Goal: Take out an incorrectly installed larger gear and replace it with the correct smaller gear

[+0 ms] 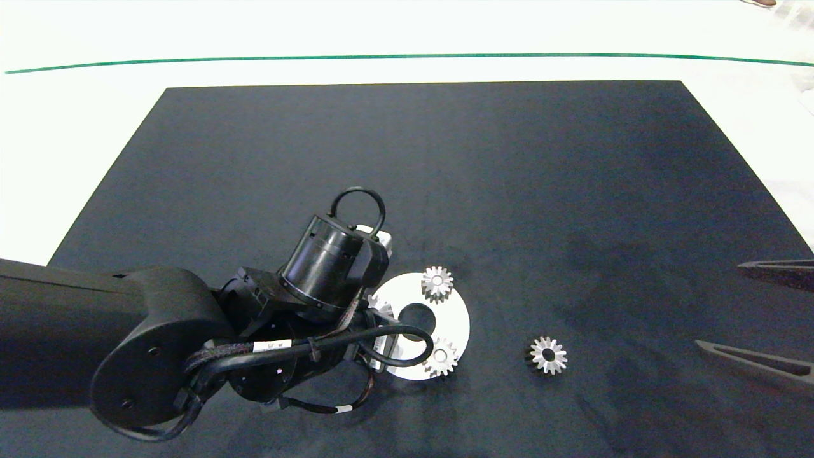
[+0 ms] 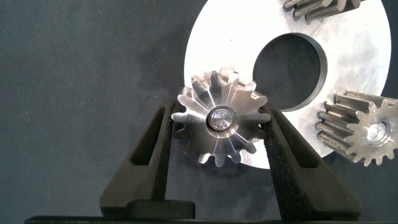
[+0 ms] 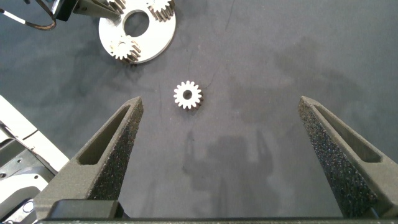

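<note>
A round white plate [image 2: 360, 62] with a centre hole lies on the black mat. The larger gear [image 2: 217, 118] sits on a pin at the plate's edge, and the fingers of my left gripper [image 2: 219, 118] press against its teeth on both sides. In the head view the left arm [image 1: 331, 261] covers most of that gear. Two silver gears [image 1: 437, 283] [image 1: 441, 358] also sit on the plate [image 1: 458, 321]. A smaller gear [image 1: 548, 355] [image 3: 187, 95] lies loose on the mat to the plate's right. My right gripper [image 3: 221, 102] hovers open, well right of it.
The black mat [image 1: 445, 178] covers the white table. A green line [image 1: 407, 57] runs along the table's far side. The right gripper's fingers [image 1: 757, 362] reach in at the mat's right edge.
</note>
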Robot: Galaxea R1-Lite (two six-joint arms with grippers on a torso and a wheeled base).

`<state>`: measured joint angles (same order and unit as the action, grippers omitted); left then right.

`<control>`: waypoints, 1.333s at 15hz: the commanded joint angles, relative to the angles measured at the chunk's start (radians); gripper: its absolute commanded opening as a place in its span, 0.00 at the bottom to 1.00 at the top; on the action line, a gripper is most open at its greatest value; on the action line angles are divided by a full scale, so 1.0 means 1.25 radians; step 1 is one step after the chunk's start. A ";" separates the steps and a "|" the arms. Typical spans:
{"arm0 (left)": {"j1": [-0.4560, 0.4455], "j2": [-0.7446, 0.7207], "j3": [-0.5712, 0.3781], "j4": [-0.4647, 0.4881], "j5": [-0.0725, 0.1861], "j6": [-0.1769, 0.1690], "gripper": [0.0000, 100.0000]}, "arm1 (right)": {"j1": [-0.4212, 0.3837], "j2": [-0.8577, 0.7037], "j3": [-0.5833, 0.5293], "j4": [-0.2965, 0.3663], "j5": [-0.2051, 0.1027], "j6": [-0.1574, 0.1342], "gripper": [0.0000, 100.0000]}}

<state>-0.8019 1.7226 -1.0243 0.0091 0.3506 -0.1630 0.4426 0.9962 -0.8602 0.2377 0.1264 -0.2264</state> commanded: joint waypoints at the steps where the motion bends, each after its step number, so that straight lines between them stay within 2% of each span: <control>1: -0.002 0.001 0.002 0.000 0.002 -0.001 0.41 | 0.002 0.000 0.000 0.001 0.001 -0.002 1.00; 9: -0.024 0.003 0.008 0.000 0.004 -0.002 0.24 | 0.002 0.001 0.000 0.003 0.001 -0.002 1.00; 15: -0.027 0.005 0.028 -0.047 0.021 -0.001 0.12 | 0.002 0.001 0.000 0.001 0.001 -0.002 1.00; 20: -0.027 -0.004 0.030 -0.058 0.019 -0.001 0.10 | 0.002 0.002 0.000 0.001 0.001 -0.002 1.00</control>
<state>-0.8366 1.7221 -0.9866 -0.0630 0.3721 -0.1626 0.4440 0.9968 -0.8602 0.2385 0.1264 -0.2266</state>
